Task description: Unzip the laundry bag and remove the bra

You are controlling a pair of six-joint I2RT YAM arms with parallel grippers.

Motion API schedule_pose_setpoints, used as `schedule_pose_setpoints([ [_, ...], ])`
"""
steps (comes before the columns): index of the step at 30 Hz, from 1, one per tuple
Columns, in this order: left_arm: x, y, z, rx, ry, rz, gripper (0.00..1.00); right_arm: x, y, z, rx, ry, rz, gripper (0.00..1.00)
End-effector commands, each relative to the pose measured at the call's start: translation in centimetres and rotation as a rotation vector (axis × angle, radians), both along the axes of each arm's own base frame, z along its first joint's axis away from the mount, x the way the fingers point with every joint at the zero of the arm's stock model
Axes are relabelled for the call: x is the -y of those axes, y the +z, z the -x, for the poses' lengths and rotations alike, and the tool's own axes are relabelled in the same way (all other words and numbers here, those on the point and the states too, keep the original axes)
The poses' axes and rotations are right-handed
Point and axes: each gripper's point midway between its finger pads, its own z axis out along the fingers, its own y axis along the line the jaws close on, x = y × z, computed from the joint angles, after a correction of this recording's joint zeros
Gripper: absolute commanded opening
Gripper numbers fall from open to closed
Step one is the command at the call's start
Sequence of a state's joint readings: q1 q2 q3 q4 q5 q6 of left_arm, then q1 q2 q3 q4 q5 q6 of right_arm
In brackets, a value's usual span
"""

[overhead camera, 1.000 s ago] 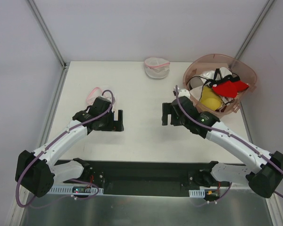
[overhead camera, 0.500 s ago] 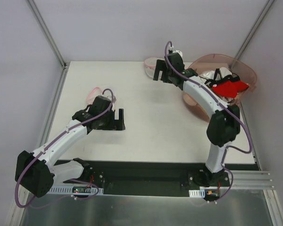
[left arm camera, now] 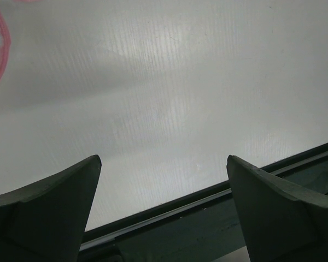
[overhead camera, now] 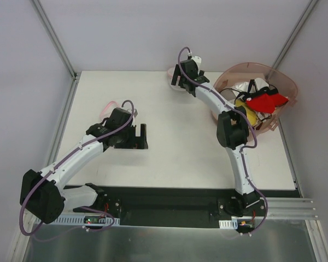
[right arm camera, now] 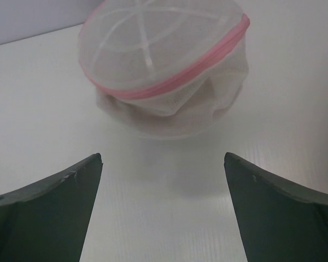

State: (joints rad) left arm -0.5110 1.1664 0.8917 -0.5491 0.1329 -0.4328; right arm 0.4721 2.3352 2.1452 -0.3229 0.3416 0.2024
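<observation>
Right wrist view puts the laundry bag (right arm camera: pixel 163 65) just ahead of the right gripper (right arm camera: pixel 163 158), centred in the gap between its fingers, which are spread wide and hold nothing. The pouch sits on the surface (right arm camera: pixel 38 98) with its pink zipper rim (right arm camera: pixel 202 61) running slantwise across the top. No zipper pull can be made out from here, and that is the first hazard: closing blind would likely catch loose mesh rather than the slider, so the zip would not run. The pale bulk sagging under the rim is probably the bra, not yet out, and a deep pinch could trap it together with the mesh. The pouch looks light and soft, so a forward nudge from either finger may simply push it away from the gripper or roll it over, hiding the rim. In the top view the left gripper (overhead camera: pixel 138 136), also spread apart and empty, hangs well apart from the pouch, with a pink-edged loop (overhead camera: pixel 106 109) off to its far side. With nothing pinning the pouch, any tug on the zip would probably drag the whole thing along. The basket (overhead camera: pixel 284 82) lies to the right gripper's right, near enough for the arm to brush it on a wide swing.
</observation>
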Motion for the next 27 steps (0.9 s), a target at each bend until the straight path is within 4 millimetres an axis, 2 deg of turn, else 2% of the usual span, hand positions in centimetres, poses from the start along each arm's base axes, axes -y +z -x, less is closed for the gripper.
schedule_pose_setpoints([
  [1,0.9,0.9,0.3,-0.026,-0.012,0.028,0.99,0.5,0.3,-4.5,0.135,-0.082,-0.048,0.97],
  [2,0.9,0.8,0.3,-0.029,-0.013,0.025,0.99,0.1,1.0,-5.1,0.161,-0.081,-0.063,0.97],
  [3,0.8,0.8,0.3,-0.033,-0.016,0.02,0.99,-0.2,0.8,-5.7,0.174,-0.081,-0.081,0.97],
  [4,0.8,0.6,0.3,-0.042,-0.017,0.015,0.99,-0.7,-0.4,-6.0,0.161,-0.074,-0.097,0.97],
  [6,0.7,0.6,0.3,-0.046,-0.019,0.002,0.99,-0.6,-0.9,-6.9,0.167,-0.104,-0.181,0.99],
  [8,0.7,0.6,0.2,-0.052,-0.019,-0.009,0.99,0.0,-2.5,-7.5,0.15,-0.129,-0.229,0.97],
  [11,0.5,0.5,0.1,-0.057,-0.012,-0.019,0.99,0.1,-3.6,-8.1,0.144,-0.143,-0.275,0.76],
  [12,0.5,0.4,0.1,-0.058,-0.012,-0.021,0.99,0.1,-3.5,-8.2,0.144,-0.139,-0.285,0.52],
  [13,0.5,0.4,0.1,-0.059,-0.012,-0.022,0.99,-0.1,-3.4,-8.2,0.144,-0.134,-0.293,0.37],
  [14,0.5,0.3,0.1,-0.062,-0.011,-0.024,0.99,-0.1,-2.8,-8.1,0.149,-0.13,-0.295,0.27],
  [15,0.5,0.2,0.2,-0.065,-0.012,-0.027,0.99,0.0,-3.1,-7.9,0.137,-0.124,-0.291,0.03],
  [16,0.6,0.3,0.1,-0.063,-0.011,-0.024,0.99,-0.1,-2.8,-7.6,0.137,-0.117,-0.291,0.01],
  [17,0.5,0.1,0.2,-0.068,-0.006,-0.027,0.99,-0.2,-1.1,-7.3,0.158,-0.106,-0.299,0.01],
  [18,0.6,0.1,0.2,-0.068,-0.007,-0.026,0.99,-0.4,-0.4,-6.9,0.159,-0.092,-0.306,0.01],
  [19,0.8,0.3,0.3,-0.069,-0.011,-0.017,0.99,-0.6,-2.1,-5.4,0.115,-0.078,-0.293,0.01],
  [20,1.0,0.8,0.2,-0.062,-0.01,-0.003,0.99,-1.2,-0.5,-5.3,0.169,-0.046,-0.322,0.01],
  [21,1.1,1.2,0.0,-0.051,-0.008,0.009,0.99,-1.7,3.1,-4.2,0.209,-0.006,-0.36,0.01],
  [22,1.2,1.9,-0.2,-0.026,-0.007,0.019,0.99,-1.8,0.5,-2.3,0.149,0.002,-0.341,0.01],
  [23,1.2,2.9,-0.7,0.01,-0.012,0.025,0.99,-1.9,1.0,-1.4,0.145,0.013,-0.354,0.01],
  [24,1.1,3.7,-1.0,0.041,-0.008,0.024,0.99,-1.8,3.9,0.2,0.166,0.034,-0.376,0.01],
  [25,0.9,4.3,-1.3,0.07,-0.005,0.019,0.99,-2.2,3.9,1.7,0.149,0.053,-0.379,0.01],
  [26,0.3,5.0,-2.0,0.111,0.025,-0.002,0.99,-1.7,1.4,4.0,0.085,0.057,-0.36,0.01],
  [27,0.0,5.5,-2.3,0.136,0.04,-0.009,0.99,-1.9,1.4,5.6,0.065,0.081,-0.364,0.01],
])
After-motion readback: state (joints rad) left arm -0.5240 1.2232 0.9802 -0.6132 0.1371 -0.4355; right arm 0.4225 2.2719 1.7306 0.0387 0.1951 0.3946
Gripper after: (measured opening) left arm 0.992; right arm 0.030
